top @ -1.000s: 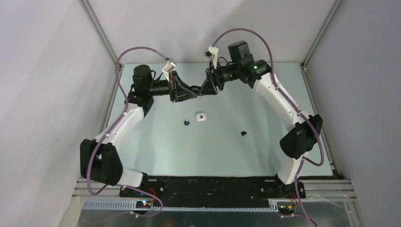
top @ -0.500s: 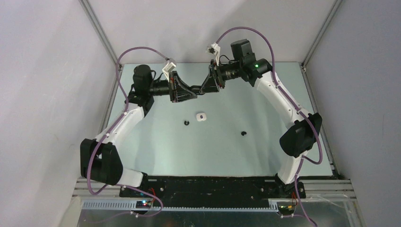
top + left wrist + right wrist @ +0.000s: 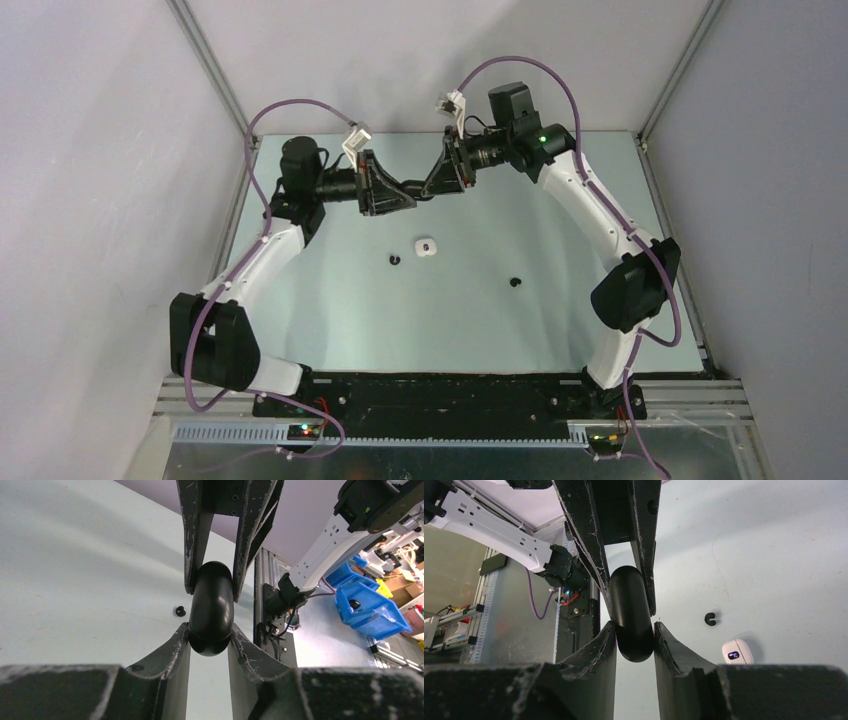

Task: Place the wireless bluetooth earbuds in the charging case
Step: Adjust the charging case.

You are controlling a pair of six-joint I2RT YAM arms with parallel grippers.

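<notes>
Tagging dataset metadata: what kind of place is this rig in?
Likely a robotics lab test cell: a walled table framed by aluminium posts, blue parts bins and loose clutter beyond it, and cable ducting along the near edge.

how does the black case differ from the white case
The black case is dark and glossy; the white case is pale with a small dark window. The black case is clamped in the air between the left gripper and right gripper; the white case lies on the table, untouched. Both are smooth, rounded cases.
</notes>
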